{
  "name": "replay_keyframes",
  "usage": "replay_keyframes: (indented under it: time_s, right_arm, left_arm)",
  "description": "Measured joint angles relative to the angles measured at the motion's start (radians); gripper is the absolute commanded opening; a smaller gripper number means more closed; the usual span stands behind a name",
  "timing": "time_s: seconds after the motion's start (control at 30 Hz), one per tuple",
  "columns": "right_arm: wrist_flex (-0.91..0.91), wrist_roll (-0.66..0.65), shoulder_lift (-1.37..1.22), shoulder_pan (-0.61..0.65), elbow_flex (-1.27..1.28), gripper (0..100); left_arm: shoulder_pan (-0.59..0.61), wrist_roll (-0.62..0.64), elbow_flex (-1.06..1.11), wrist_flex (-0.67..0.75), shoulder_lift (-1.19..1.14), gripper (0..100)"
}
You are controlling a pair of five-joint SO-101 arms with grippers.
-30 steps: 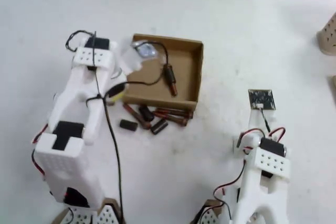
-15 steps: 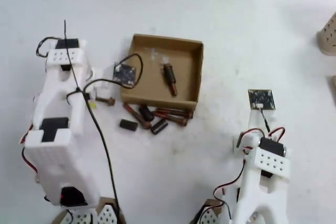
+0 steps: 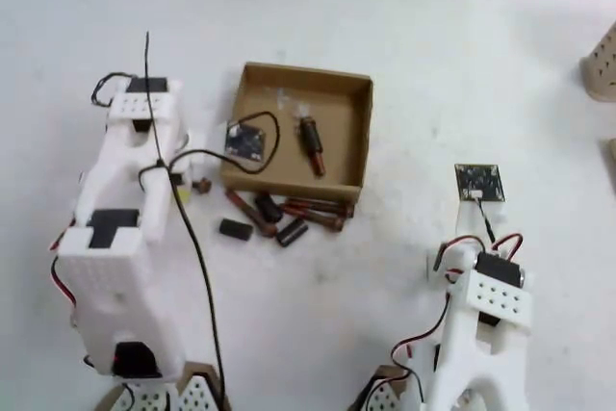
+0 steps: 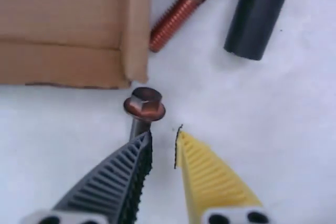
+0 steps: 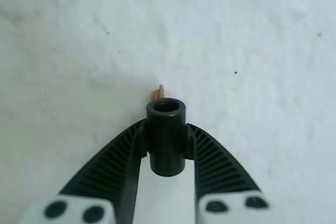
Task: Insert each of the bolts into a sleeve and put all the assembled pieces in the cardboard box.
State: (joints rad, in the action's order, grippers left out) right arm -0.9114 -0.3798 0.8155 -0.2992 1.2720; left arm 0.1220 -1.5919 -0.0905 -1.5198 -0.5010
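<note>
Copper bolts [image 3: 322, 207] and black sleeves [image 3: 235, 229] lie just beside the cardboard box [image 3: 362, 132], one assembled piece [image 3: 311, 144] inside.

readable text: none in any view | cardboard box [image 3: 364, 132]: bare brown walls, nothing printed that can be read | bolt head [image 4: 145, 104]: no stamp legible | black sleeve [image 5: 166, 140]: plain surface | small circuit board [image 3: 479, 182]: may carry tiny lettering, too small to tell

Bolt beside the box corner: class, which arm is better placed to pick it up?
Left. The left hand sits right at the bolt, empty; the right hand grips a sleeve, far off.
</note>
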Motion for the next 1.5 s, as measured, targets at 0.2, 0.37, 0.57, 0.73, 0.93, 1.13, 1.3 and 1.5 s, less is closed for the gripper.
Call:
replay_keyframes:
  time_s: [0.2,0.37,0.57,0.73,0.93,1.13,1.3,1.5]
  right_arm:
    - [0.0,0.0,0.0,0.0,0.0,1.7]
    - [0.0,0.0,0.0,0.0,0.0,1.7]
    - [0.0,0.0,0.0,0.0,0.0,1.7]
    - [0.0,0.0,0.0,0.0,0.0,1.7]
    - [0.0,0.0,0.0,0.0,0.0,1.7]
    - [0.0,0.0,0.0,0.0,0.0,1.7]
    - [0.0,0.0,0.0,0.0,0.0,1.7]
    - [0.0,0.0,0.0,0.0,0.011,1.7]
  left_arm:
    - [-0.006,0.078,0.0,0.0,0.068,16]
    - [-0.006,0.137,0.0,0.066,0.069,17]
    - [-0.006,0.143,0.0,0.095,0.069,16]
    - [-0.018,0.144,-0.002,0.103,-0.009,16]
    - [-0.04,0.187,-0.002,0.126,-0.049,15]
    - [-0.049,0.298,-0.002,0.163,-0.049,2]
    - [-0.069,0.451,-0.002,0.193,-0.049,2]
    - [-0.072,0.763,-0.002,0.193,-0.055,2]
